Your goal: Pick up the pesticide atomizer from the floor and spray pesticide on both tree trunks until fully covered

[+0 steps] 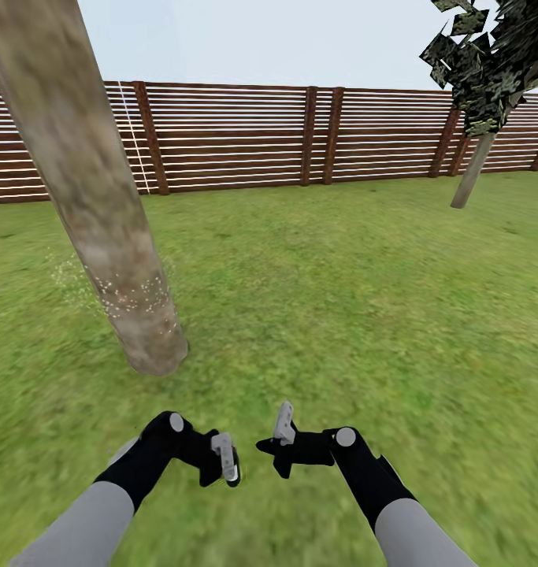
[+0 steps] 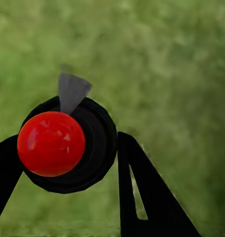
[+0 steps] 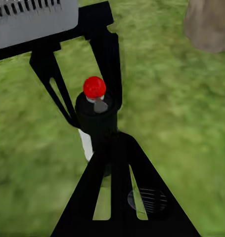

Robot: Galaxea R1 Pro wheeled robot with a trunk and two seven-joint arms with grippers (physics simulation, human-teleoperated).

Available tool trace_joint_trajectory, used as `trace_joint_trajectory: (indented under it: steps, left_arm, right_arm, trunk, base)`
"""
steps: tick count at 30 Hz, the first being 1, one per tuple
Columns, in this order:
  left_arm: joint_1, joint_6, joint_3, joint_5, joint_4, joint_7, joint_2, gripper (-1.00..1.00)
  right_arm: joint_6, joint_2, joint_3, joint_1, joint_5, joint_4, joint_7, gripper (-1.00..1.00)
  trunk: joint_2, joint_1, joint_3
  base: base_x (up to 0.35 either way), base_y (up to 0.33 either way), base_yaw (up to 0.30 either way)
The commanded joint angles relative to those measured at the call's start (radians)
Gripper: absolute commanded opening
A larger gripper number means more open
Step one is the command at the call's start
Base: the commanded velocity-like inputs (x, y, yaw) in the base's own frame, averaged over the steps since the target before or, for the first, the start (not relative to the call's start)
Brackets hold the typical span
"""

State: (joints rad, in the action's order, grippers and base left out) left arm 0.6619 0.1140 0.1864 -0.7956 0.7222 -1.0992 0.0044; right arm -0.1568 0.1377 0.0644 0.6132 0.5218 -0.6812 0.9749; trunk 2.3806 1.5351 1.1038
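Observation:
A thick pale mottled tree trunk rises from the grass at the left, its base also seen as a trunk base. Fine white specks dot its lower part. The pesticide atomizer, black-bodied with a red ball top and a grey nozzle, sits between the fingers of my left gripper, which is shut on it. From the right wrist the atomizer stands upright inside the left gripper. My right gripper is shut, its tips right beside the atomizer's body. Both grippers, left and right, hang low over the grass.
A brown slatted fence closes the lawn at the back. A thin-stemmed tree with dark foliage stands at the far right. Open grass spreads ahead and to the right of the trunk.

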Motion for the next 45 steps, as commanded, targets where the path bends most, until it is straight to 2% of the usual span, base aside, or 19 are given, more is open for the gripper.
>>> trace_joint_trajectory:
  steps: [1,7,8,11,13,15,16,17,18,19,20,21,23,24,27,31,36,41,45]
  left_arm:
    - [-0.003,0.009,0.002,0.001,0.001,-0.004,0.021,-1.0]
    - [-0.021,0.006,0.003,-0.001,-0.001,-0.004,0.222,-1.0]
    - [-0.041,0.006,0.003,-0.002,-0.002,-0.004,0.262,-1.0]
    - [-0.069,0.007,-0.007,0.004,-0.041,0.021,0.318,-1.0]
    - [-0.071,0.008,-0.087,0.009,-0.059,0.132,0.31,-1.0]
    - [-0.071,0.008,-0.208,0.059,-0.141,0.292,0.263,-1.0]
    - [-0.071,-0.011,-0.288,0.142,-0.237,0.436,0.243,-1.0]
    - [-0.071,-0.037,-0.318,0.185,-0.281,0.505,0.236,-1.0]
    - [-0.073,-0.188,-0.388,0.324,-0.409,0.706,0.229,-1.0]
    - [-0.077,-0.255,-0.405,0.376,-0.461,0.782,0.229,-1.0]
    - [-0.101,-0.388,-0.424,0.469,-0.547,0.937,0.23,-1.0]
    - [-0.13,-0.459,-0.43,0.512,-0.577,1.017,0.23,-1.0]
    - [-0.194,-0.549,-0.436,0.555,-0.601,1.095,0.228,-1.0]
    - [-0.211,-0.568,-0.437,0.564,-0.61,1.109,0.228,-1.0]
    - [-0.271,-0.583,-0.439,0.572,-0.63,1.123,0.222,-1.0]
    - [-0.29,-0.587,-0.439,0.573,-0.682,1.125,0.212,-1.0]
    - [-0.292,-0.587,-0.44,0.573,-0.69,1.125,0.212,-1.0]
    - [-0.292,-0.587,-0.44,0.573,-0.69,1.125,0.212,-1.0]
    - [-0.292,-0.589,-0.44,0.573,-0.69,1.125,0.205,-1.0]
  right_arm:
    - [-0.009,0.0,-0.001,0.0,0.01,0.0,0.001,-1.0]
    - [-0.012,-0.004,-0.002,0.0,0.012,0.002,0.002,-1.0]
    - [-0.012,-0.007,-0.004,0.0,0.012,0.005,0.002,1.0]
    - [-0.013,-0.036,-0.009,0.0,0.012,0.009,0.002,1.0]
    - [-0.014,-0.075,-0.011,0.0,0.009,0.015,-0.019,1.0]
    - [-0.016,-0.116,-0.025,-0.001,0.006,0.089,-0.19,1.0]
    - [-0.021,-0.126,-0.084,-0.001,0.004,0.187,-0.399,1.0]
    - [-0.029,-0.128,-0.113,-0.001,0.004,0.231,-0.491,1.0]
    - [-0.096,-0.131,-0.171,-0.001,0.003,0.349,-0.716,1.0]
    - [-0.137,-0.131,-0.183,-0.001,0.003,0.393,-0.794,1.0]
    - [-0.251,-0.129,-0.197,-0.003,0.003,0.485,-0.981,1.0]
    - [-0.332,-0.126,-0.202,-0.012,0.003,0.542,-1.12,1.0]
    - [-0.46,-0.124,-0.205,-0.055,0.003,0.612,-1.345,1.0]
    - [-0.489,-0.123,-0.205,-0.079,0.004,0.627,-1.396,1.0]
    - [-0.511,-0.096,-0.205,-0.123,0.006,0.649,-1.437,1.0]
    - [-0.515,-0.052,-0.202,-0.154,0.012,0.653,-1.444,1.0]
    - [-0.515,-0.056,-0.203,-0.161,0.011,0.653,-1.446,1.0]
    - [-0.515,-0.059,-0.203,-0.249,0.011,0.654,-1.446,1.0]
    - [-0.515,-0.059,-0.203,-0.272,0.01,0.654,-1.446,1.0]
  trunk:
    - [0.0,0.0,0.001]
    - [0.0,0.0,0.001]
    - [0.0,0.0,0.001]
    - [0.0,0.0,0.001]
    - [0.0,0.0,0.001]
    - [0.0,0.0,0.001]
    - [0.0,0.0,0.001]
    - [0.0,0.0,0.001]
    - [0.0,0.0,0.001]
    - [0.0,0.0,0.001]
    - [0.0,0.0,0.001]
    - [0.0,0.0,0.001]
    - [0.0,0.0,0.001]
    - [0.0,0.0,0.001]
    - [0.0,0.0,0.001]
    - [0.0,0.0,0.001]
    - [0.0,0.0,0.001]
    - [0.0,0.0,0.001]
    - [0.0,0.0,0.001]
  base:
    - [0.0,0.0,0.0]
    - [0.0,0.0,0.0]
    - [0.0,0.0,0.0]
    - [0.0,0.0,0.0]
    - [0.0,0.0,0.0]
    - [0.0,0.0,0.0]
    - [0.0,0.0,0.0]
    - [0.0,0.0,0.0]
    - [0.0,0.0,0.0]
    - [0.0,0.0,0.0]
    - [0.0,0.0,0.0]
    - [0.0,0.0,0.0]
    - [0.0,0.0,0.0]
    - [0.0,0.0,0.0]
    - [0.0,0.0,0.0]
    - [0.0,0.0,0.0]
    - [0.0,0.0,0.0]
    - [0.0,0.0,0.0]
    - [0.0,0.0,0.0]
